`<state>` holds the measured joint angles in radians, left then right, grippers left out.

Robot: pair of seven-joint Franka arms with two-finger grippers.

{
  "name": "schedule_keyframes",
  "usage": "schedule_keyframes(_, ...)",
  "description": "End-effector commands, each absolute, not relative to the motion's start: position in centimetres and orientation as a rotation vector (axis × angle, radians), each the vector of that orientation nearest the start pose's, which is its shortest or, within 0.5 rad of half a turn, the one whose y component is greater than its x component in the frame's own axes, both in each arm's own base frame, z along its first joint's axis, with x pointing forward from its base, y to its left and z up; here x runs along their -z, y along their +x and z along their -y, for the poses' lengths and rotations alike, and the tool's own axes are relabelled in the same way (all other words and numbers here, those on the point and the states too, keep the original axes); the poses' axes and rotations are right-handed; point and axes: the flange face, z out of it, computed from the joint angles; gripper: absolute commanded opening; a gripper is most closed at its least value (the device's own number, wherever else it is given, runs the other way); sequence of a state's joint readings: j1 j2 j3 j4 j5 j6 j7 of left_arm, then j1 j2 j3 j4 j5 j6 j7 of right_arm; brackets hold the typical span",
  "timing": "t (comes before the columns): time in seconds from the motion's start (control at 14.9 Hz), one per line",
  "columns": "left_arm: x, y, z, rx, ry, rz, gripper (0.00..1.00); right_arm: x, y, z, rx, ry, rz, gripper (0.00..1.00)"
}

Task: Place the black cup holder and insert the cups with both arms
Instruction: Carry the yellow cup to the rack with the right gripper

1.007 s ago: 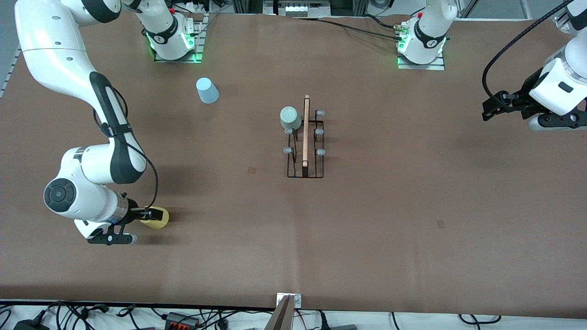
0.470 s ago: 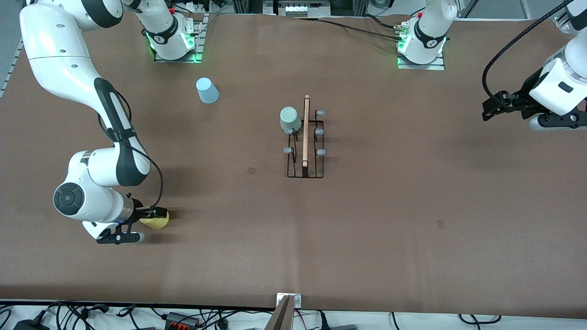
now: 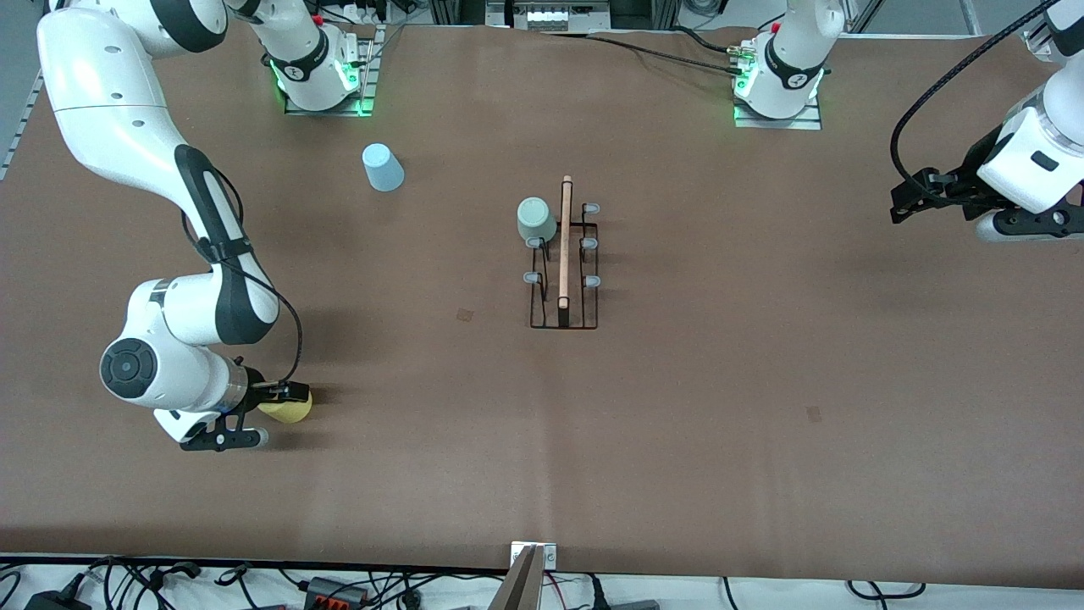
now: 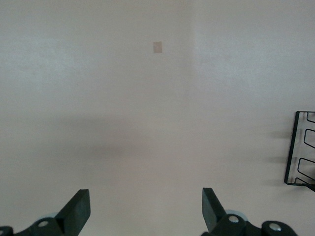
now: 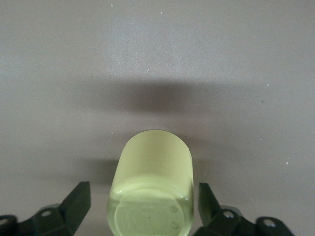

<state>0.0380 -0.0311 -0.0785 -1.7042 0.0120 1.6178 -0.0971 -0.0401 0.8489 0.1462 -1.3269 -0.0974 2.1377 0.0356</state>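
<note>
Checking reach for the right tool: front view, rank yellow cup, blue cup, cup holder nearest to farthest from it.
1. Yellow cup: between the right tool's fingers.
2. Blue cup: near the right arm's base.
3. Cup holder: mid-table.

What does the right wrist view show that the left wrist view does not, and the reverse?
Only the right wrist view: the yellow cup standing upside down between the right gripper fingers, which stand apart from its sides with gaps showing. Only the left wrist view: an edge of the black cup holder, a small darker patch on the table, and the open, empty left gripper. Both share: bare brown table and two dark fingertips at the frame's lower edge.
</note>
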Motion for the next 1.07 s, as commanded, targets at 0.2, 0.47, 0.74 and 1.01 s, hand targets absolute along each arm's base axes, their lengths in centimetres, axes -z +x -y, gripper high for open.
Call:
schedule_keyframes(0.2, -58.7, 54.7, 2.0, -0.095, -3.111, 0.077, 1.00, -22.6, 73.7, -4.6, -0.077, -3.127, 0.254, 0.32)
schedule_keyframes(0.47, -58.7, 54.7, 2.0, -0.095, -3.111, 0.072, 1.00, -26.3, 73.6, -6.7, -0.135, -3.116, 0.285, 0.29)
schedule_keyframes(0.74, -58.7, 54.7, 2.0, -0.095, -3.111, 0.070, 1.00, -33.6, 72.3, -13.9, -0.079, -3.085, 0.351, 0.29)
schedule_keyframes(1.01, -58.7, 54.7, 2.0, -0.095, -3.111, 0.072, 1.00, -36.6, 68.3, -24.1, -0.175, -3.072, 0.227, 0.30)
